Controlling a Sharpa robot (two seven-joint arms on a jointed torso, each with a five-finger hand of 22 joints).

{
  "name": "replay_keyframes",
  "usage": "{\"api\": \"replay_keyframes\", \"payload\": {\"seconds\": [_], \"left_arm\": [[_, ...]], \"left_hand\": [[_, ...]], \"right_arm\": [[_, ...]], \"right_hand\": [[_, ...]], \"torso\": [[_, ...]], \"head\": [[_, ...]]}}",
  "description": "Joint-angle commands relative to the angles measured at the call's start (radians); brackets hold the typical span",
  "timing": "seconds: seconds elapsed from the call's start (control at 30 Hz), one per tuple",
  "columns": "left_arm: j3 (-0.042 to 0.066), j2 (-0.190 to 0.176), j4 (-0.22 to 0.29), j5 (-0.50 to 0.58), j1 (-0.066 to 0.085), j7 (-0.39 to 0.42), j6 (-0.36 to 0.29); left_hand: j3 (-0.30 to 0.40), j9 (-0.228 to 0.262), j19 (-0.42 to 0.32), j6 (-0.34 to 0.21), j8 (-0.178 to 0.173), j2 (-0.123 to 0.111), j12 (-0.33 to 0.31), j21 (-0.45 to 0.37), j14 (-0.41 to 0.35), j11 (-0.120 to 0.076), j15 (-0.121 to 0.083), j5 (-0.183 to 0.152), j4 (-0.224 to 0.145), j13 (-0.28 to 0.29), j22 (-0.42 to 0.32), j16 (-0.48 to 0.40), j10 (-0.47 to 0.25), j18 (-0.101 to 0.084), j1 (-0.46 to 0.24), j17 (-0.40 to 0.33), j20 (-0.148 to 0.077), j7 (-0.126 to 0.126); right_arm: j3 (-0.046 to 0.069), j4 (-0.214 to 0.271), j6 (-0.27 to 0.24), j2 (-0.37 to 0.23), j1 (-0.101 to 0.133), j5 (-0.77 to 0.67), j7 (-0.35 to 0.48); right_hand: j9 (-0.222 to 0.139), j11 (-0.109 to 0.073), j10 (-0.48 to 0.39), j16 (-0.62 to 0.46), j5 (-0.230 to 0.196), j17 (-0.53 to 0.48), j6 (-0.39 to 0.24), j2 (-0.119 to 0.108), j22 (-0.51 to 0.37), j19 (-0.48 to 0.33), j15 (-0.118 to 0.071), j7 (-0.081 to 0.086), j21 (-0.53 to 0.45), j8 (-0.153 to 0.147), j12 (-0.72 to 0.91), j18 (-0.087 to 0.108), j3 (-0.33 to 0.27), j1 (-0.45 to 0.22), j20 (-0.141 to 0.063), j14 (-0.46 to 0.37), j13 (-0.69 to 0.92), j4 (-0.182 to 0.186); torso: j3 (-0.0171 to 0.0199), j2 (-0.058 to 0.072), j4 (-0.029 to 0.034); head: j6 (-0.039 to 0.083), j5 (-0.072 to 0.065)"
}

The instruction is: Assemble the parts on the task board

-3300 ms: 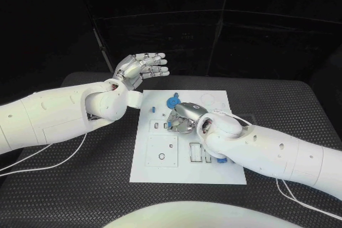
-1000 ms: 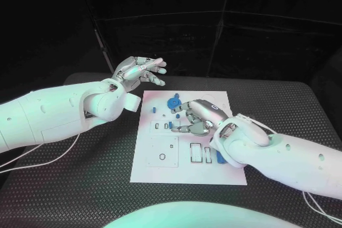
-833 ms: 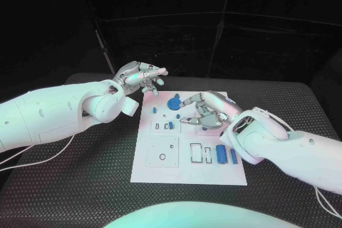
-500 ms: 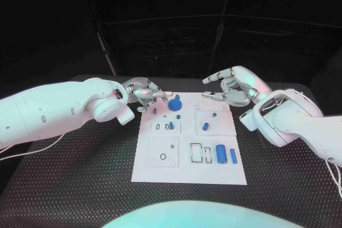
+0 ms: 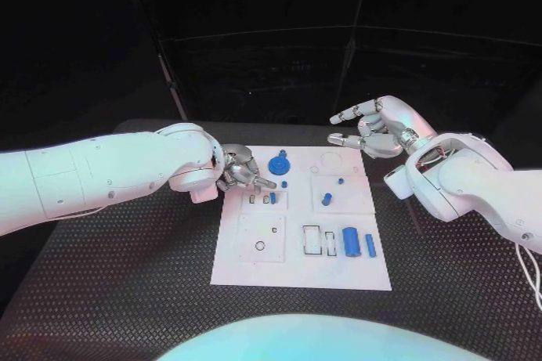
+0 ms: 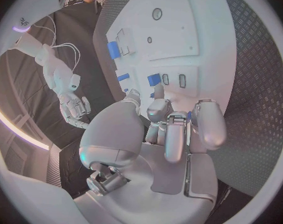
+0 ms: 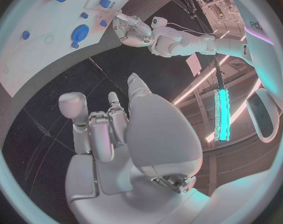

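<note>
— The board (image 5: pixel 296 255): where is it?
— Flat in the middle of the black worktop (image 5: pixel 135 298), long side running near to far. Blue parts lie on it: a round disc (image 5: pixel 279 167) near the far edge, a small peg (image 5: pixel 325 197) right of centre, and two longer cylinders (image 5: pixel 359 243) side by side toward the near right.
— And the left hand (image 5: pixel 242 175)?
— Low over the board's far left corner, just left of the disc. Its fingers (image 6: pixel 206 124) are curled down toward small blue pieces there. Whether they grip one, I cannot tell; the fingers hide the spot.
— The right hand (image 5: pixel 378 128)?
— Raised beyond the board's far right corner, well apart from the parts. Its fingers (image 5: pixel 348 116) are spread and loosely bent, holding nothing.
— Does the right wrist view add anything?
— It shows the board's far end from above, with the disc and the left hand beside it.
</note>
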Motion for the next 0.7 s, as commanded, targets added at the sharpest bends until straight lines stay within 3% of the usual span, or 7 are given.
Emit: {"api": "replay_keyframes", "payload": {"seconds": [0.03,0.2,0.57,0.7], "left_arm": [[-0.005,0.020,-0.010,-0.089,0.004,-0.063,0.055],[-0.010,0.043,-0.019,-0.096,0.005,-0.070,0.063],[-0.012,0.086,-0.047,-0.099,0.006,-0.074,0.063],[-0.012,0.101,-0.056,-0.099,0.006,-0.075,0.064]], "left_hand": [[-0.009,0.007,0.005,-0.010,0.006,0.013,-0.008,0.005,0.107,0.002,-0.005,-0.001,-0.001,-0.009,0.005,0.003,-0.012,-0.013,0.001,0.263,-0.003,0.001],[-0.015,0.013,0.011,-0.014,0.010,0.018,-0.008,0.010,0.107,0.002,-0.006,-0.001,-0.001,-0.008,0.014,0.003,-0.013,-0.014,-0.001,0.263,-0.003,0.001],[-0.021,0.019,0.014,-0.018,0.014,0.021,-0.006,0.012,0.107,0.002,-0.006,-0.001,0.000,-0.005,0.018,0.003,-0.013,-0.015,-0.003,0.263,-0.003,0.001],[-0.022,0.019,0.014,-0.019,0.014,0.022,-0.006,0.012,0.107,0.002,-0.006,-0.001,0.000,-0.006,0.018,0.003,-0.013,-0.015,-0.003,0.263,-0.003,0.001]], "right_arm": [[0.001,-0.003,0.012,0.003,0.002,0.014,-0.025],[0.001,-0.007,0.013,0.007,0.003,0.011,-0.036],[0.001,-0.012,0.014,0.016,0.003,-0.004,-0.049],[0.001,-0.013,0.017,0.019,0.003,-0.008,-0.053]], "right_hand": [[-0.002,-0.009,0.001,-0.007,0.006,0.185,0.007,0.000,-0.001,-0.005,-0.006,0.001,-0.003,0.004,-0.002,-0.010,-0.006,-0.009,-0.004,0.083,0.055,0.000],[-0.002,-0.009,0.001,-0.008,0.007,0.183,0.007,0.000,-0.004,-0.006,-0.006,0.001,-0.005,0.004,-0.002,-0.010,-0.007,-0.010,-0.004,0.083,0.055,0.001],[-0.004,-0.011,0.001,-0.010,0.037,0.179,0.009,0.006,-0.009,-0.008,-0.008,-0.001,-0.008,0.005,-0.002,-0.009,-0.014,-0.012,-0.006,0.082,0.053,-0.002],[-0.004,-0.011,0.001,-0.010,0.039,0.179,0.009,0.006,-0.009,-0.007,-0.008,-0.001,-0.008,0.005,-0.002,-0.009,-0.015,-0.012,-0.007,0.082,0.053,-0.003]], "torso": [[0.0011,-0.002,0.0000],[0.0000,-0.001,0.0000],[0.0015,0.001,-0.0001],[-0.0005,0.002,-0.0013]], "head": [[-0.002,0.003],[-0.004,0.003],[-0.008,0.004],[-0.009,0.004]]}}
